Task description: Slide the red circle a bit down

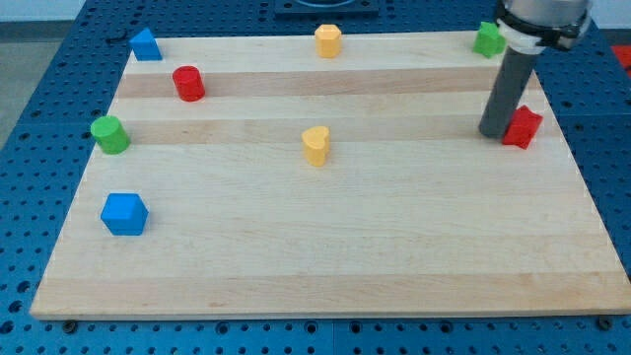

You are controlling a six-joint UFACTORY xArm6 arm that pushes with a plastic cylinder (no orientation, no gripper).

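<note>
The red circle (188,83) stands on the wooden board (325,266) near the view's upper left. My tip (492,133) is far off at the view's right, touching or almost touching the left side of a red star block (523,126). The rod rises from there to the top right corner of the view.
A blue triangular block (145,44) sits at the top left corner. A green circle (109,134) is at the left edge, a blue cube (124,213) lower left. A yellow hexagon (327,40) is top centre, a yellow heart (315,145) mid-board, a green star (487,39) top right.
</note>
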